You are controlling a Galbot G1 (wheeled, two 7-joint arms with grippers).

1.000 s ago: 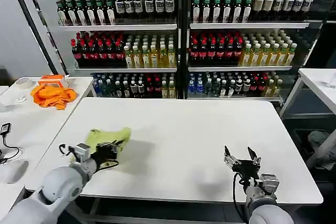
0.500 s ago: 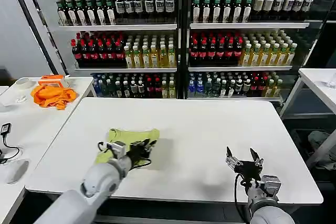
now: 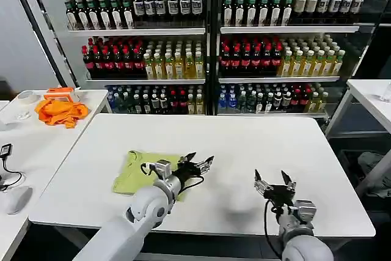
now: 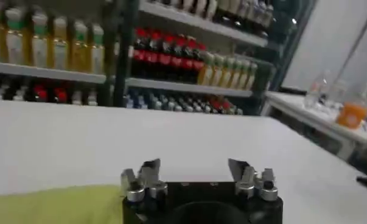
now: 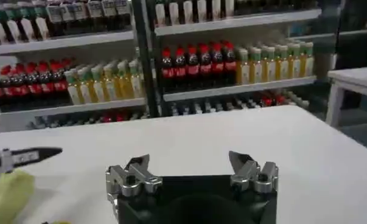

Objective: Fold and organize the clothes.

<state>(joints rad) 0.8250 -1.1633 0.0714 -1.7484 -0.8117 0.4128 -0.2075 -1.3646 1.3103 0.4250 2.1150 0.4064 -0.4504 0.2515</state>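
Observation:
The clothes, one light yellow-green T-shirt [image 3: 133, 170], lie in a flat folded bundle on the front left of the white table [image 3: 244, 139]. My left gripper [image 3: 199, 162] is open just past the shirt's right edge, with nothing between its fingers. From the left wrist, that gripper [image 4: 194, 165] stands open over bare table, and the shirt [image 4: 49, 206] lies behind it at one side. My right gripper [image 3: 269, 178] is open and empty near the front edge, right of centre. The right wrist view shows its open jaws [image 5: 189, 161] and a corner of the shirt [image 5: 6, 196].
A bright orange cloth [image 3: 60, 112] lies on a side table [image 3: 36, 142] to the left, with a tape roll [image 3: 27, 96] and a mouse [image 3: 16, 198]. Shelves of bottles [image 3: 208, 47] stand behind the table. Another white table [image 3: 372, 99] is at the right.
My left gripper carried the shirt rightward along the table, then let go; it now stands open past the shirt's right edge. The right gripper shifted slightly left.

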